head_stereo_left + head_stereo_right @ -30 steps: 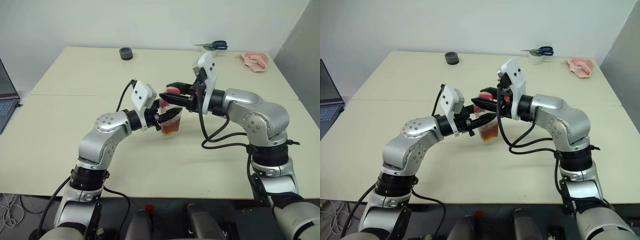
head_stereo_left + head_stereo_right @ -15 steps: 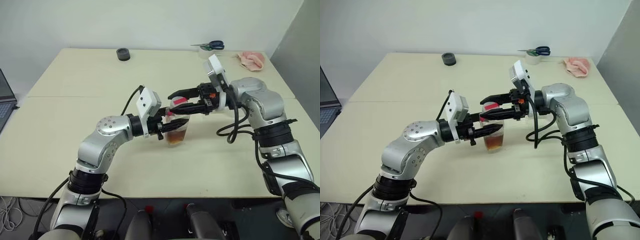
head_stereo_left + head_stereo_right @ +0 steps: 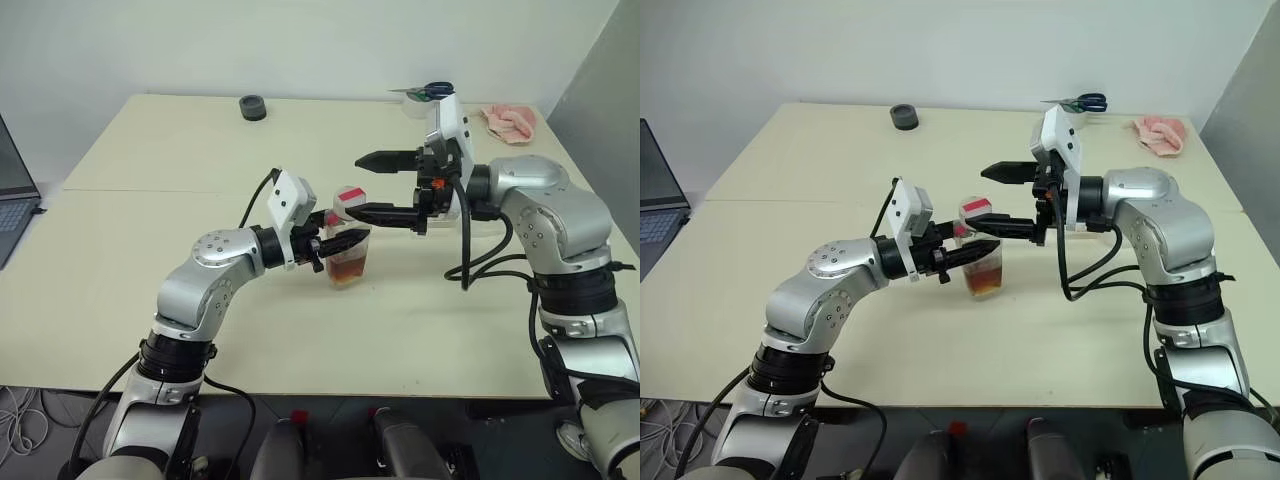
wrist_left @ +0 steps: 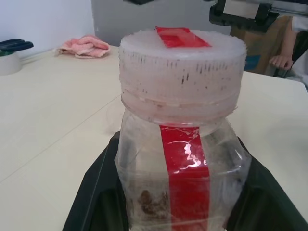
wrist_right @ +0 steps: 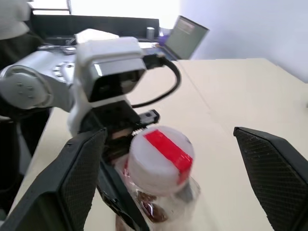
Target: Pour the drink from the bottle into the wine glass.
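The bottle point(image 3: 347, 255) stands upright on the table, clear, with a red label strip and a pale cap point(image 3: 348, 200) on top. The amber drink point(image 3: 345, 270) fills its lower part. My left gripper point(image 3: 335, 243) comes in from the left and is shut on the bottle's body; its black fingers point(image 4: 94, 192) flank the bottle point(image 4: 183, 159) in the left wrist view. My right gripper point(image 3: 372, 186) hovers just right of the cap, open wide, one finger on the cap's far side and one on its near side. In the right wrist view the cap point(image 5: 161, 154) lies between the spread fingers point(image 5: 82, 168). The wine glass is hidden or out of view.
A black tape roll point(image 3: 252, 106) lies at the table's far edge. Scissors point(image 3: 432, 90) rest on a white roll at the far right, beside a pink cloth point(image 3: 508, 120). A laptop point(image 3: 12, 190) sits off the left edge. A person's hand point(image 4: 284, 60) shows beyond the table.
My right gripper has opened wide and drawn back to the right, off the cap it was closed around. The cap stays on the bottle. The left gripper keeps its hold.
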You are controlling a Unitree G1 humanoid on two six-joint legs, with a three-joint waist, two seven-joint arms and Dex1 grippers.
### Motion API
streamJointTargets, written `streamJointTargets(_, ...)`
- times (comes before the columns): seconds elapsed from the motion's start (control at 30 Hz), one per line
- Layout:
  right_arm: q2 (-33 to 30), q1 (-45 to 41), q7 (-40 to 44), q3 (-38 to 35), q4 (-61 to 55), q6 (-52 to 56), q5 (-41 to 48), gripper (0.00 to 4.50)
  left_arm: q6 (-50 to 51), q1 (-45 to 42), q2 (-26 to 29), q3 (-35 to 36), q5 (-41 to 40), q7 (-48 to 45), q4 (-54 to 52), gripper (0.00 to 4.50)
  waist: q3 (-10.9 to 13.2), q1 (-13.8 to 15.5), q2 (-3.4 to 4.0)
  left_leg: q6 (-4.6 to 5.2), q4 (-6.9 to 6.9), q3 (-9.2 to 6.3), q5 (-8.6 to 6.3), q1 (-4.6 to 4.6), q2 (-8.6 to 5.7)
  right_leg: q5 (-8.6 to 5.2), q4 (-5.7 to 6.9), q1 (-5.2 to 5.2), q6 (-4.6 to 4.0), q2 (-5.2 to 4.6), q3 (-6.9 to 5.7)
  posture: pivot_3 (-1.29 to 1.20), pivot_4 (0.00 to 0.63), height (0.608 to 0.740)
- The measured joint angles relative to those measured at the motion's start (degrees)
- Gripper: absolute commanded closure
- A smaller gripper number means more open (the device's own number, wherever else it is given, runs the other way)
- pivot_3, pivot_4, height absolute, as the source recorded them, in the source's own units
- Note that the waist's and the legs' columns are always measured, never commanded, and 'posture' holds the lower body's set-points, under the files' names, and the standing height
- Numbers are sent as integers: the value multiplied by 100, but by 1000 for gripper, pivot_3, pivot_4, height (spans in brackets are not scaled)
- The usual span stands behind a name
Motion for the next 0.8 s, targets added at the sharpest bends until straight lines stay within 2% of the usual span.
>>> streamJointTargets(0.13, 390, 301, -826, -12, -809, 570, 164, 0, -59, -63, -77, -31, 38, -42, 71, 2631, 0, -14, 0, 0, -2, 0, 0, 1, 2, 0, 2, -1, 1, 4, 2, 0, 150, 740)
streamJointTargets(0.23, 695, 334, -1416, -20, -993, 936, 257, 0, -76, -63, -135, -79, 78, -74, 89, 2631, 0, -6, 0, 0, 4, 0, 0, 0, 0, 0, 1, 0, 1, 3, 3, 0, 150, 740)
streamJointTargets(0.37, 721, 387, -2016, -105, -1107, 1211, 249, 0, -116, -64, -134, -74, 117, -72, 90, 2631, 0, -6, 0, 0, 4, 2, 0, 0, -2, -5, -1, 1, 8, 2, 5, 0, 150, 740)
streamJointTargets(0.5, 698, 443, -2261, -102, -1184, 1318, 250, 0, -163, -63, -134, -69, 130, -70, 90, 2631, 0, -6, 0, 0, 1, 2, 0, 0, 0, -4, -2, 0, 7, 3, 5, 0, 150, 740)
streamJointTargets(0.6, 678, 514, -2360, -96, -1261, 1384, 256, 595, -164, -61, -134, -69, 136, -65, 90, 2631, 0, -6, 0, 0, 1, 2, 0, 0, 0, -4, -2, 0, 6, 3, 5, 0, 150, 740)
streamJointTargets(0.8, 692, 570, -2381, -71, -1394, 1499, 453, 2615, -166, -57, -134, -69, 153, -62, 90, 2631, 0, -7, 0, 0, 2, 3, 0, 0, 0, -7, -2, 0, 11, 4, 5, 0, 150, 740)
